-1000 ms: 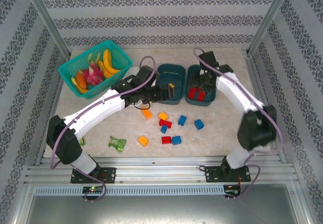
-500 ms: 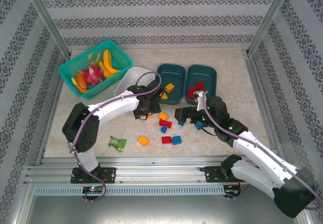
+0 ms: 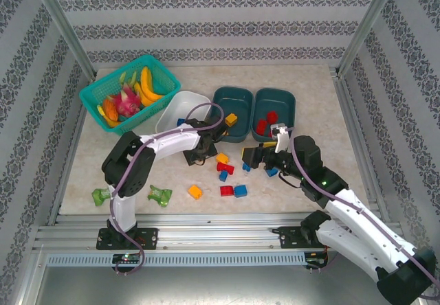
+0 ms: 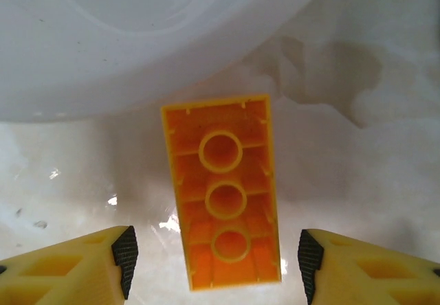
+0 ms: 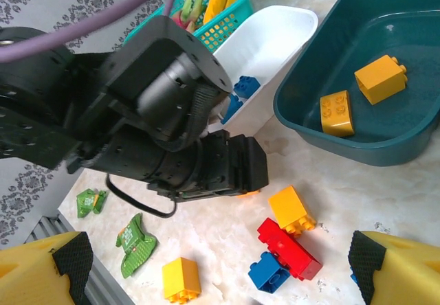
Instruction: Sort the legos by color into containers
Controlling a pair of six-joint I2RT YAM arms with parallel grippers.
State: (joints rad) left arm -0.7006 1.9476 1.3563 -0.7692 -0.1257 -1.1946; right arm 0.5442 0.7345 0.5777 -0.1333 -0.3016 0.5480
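**L pincer** (image 4: 217, 251): spread wide, gripping nothing. Orange brick (image 4: 221, 202) flat on the counter (image 4: 385, 181) btw. the two pads (image 4: 125, 250), hollow side up, three round tubes showing. Clear gap to each pad. Wall of white tub (image 4: 137, 37) just ahead of the brick's far end.

**R pincer** (image 5: 218, 260): likewise spread wide, holding nothing, above the counter.
- Straight ahead: black wrist of L arm (image 5: 172, 133). Beyond it, the white tub w/ blue bricks (image 5: 240, 92) inside.
- Ahead-right: teal tub (image 5: 405, 16) w/ two yellow bricks (image 5: 380, 78) on its floor, slightly apart.
- Close in front, nearer the right pad: loose yellow brick (image 5: 292, 210), red brick (image 5: 289, 250) and blue brick (image 5: 267, 272), close together.
- Nearer the left pad: second yellow brick (image 5: 181, 279).
- Further left: two green packets (image 5: 136, 240).

**Overhead view:**
- L pincer low over the counter, R pincer well above it, near each other, tips turned inward, a few loose bricks btw. them.
- Beyond the R pincer: second teal tub (image 3: 282, 102) w/ red bricks (image 3: 261, 125), side by side w/ the first teal tub.
- Beyond the L pincer: the white tub. Further off to the left, lattice basket (image 3: 113, 78) w/ toy fruit (image 3: 127, 102).
- On the near side of both pincers: more loose bricks in red, blue and yellow, approx. in a row.
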